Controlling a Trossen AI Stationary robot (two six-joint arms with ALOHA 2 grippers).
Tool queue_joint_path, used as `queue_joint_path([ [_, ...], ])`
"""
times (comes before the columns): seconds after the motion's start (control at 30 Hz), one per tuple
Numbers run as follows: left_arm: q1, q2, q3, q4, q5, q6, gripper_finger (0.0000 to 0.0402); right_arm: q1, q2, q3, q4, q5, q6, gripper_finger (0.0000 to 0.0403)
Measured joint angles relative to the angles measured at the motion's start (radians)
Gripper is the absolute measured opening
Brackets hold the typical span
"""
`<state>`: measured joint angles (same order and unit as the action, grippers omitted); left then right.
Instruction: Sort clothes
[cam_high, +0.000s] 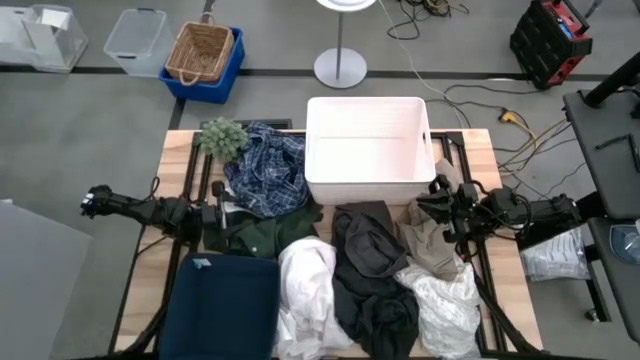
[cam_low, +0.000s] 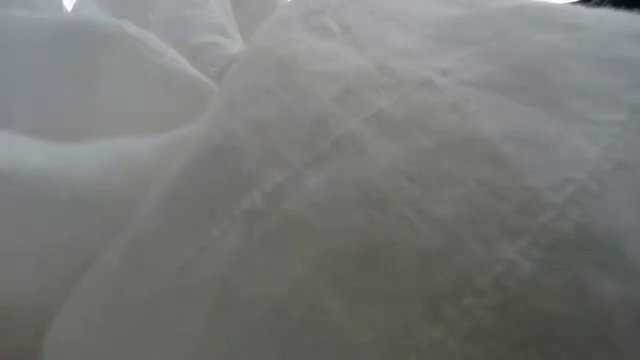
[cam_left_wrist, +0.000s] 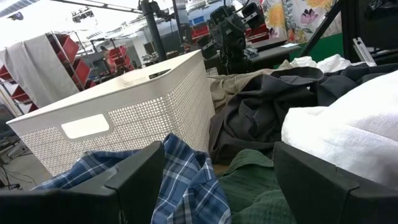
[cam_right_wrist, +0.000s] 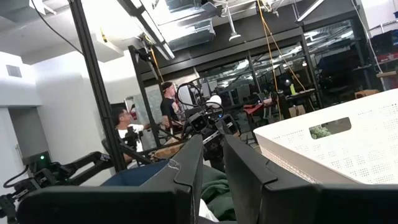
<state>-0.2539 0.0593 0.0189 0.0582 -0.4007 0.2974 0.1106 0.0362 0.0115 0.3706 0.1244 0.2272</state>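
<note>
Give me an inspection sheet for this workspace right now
Surface: wooden table, mostly covered.
Job's things: clothes heaped in front of the empty white bin; plaid shirt beside it.
Clutter: small plant.
Grippers: left pincer open, low by the dark green garment; right pincer nearly shut, empty, over the khaki garment.
Cables: on the floor beyond the table.
Surroundings: wicker basket, lamp base, people in the background.

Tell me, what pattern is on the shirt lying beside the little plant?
Blue-and-white plaid shirt; clearest in the high view, next to the plant.
</note>
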Motion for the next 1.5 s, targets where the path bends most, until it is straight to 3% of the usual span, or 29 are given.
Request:
queue_joint_path([
  [0.43, 0.000, 0.000, 0.000, 0.000, 0.000, 0.000, 0.0277, 0.000, 0.000, 0.000, 0.000, 0.000, -0.008, 0.0057],
  [0.67, 0.000, 0.000, 0.000, 0.000, 0.000, 0.000, 0.0277, 0.000, 0.000, 0.000, -0.001, 0.008, -0.187, 0.0057],
  [0.83, 0.000, 0.000, 0.000, 0.018, -0.039, 0.015, 0.0277, 0.000, 0.000, 0.000, 0.046, 0.010, -0.117, 0.0057],
  [1.0, 0.000, 0.000, 0.000, 0.047, -0.053, -0.074, 0.0277, 0.000, 0.000, 0.011, 0.112, 0.010, -0.033, 0.0057],
  [1.17, 0.000, 0.001, 0.000, 0.095, -0.042, -0.049, 0.0277, 0.000, 0.032, 0.107, 0.081, 0.041, -0.050, 0.0057],
  [1.33, -0.001, 0.000, 0.011, 0.251, 0.026, -0.164, 0.0277, 0.000, 0.115, 0.263, -0.068, 0.120, -0.032, 0.0057],
  [1.5, -0.001, 0.006, 0.114, 0.262, 0.026, -0.227, 0.0277, 0.000, 0.226, 0.444, -0.240, 0.199, 0.142, 0.0057],
])
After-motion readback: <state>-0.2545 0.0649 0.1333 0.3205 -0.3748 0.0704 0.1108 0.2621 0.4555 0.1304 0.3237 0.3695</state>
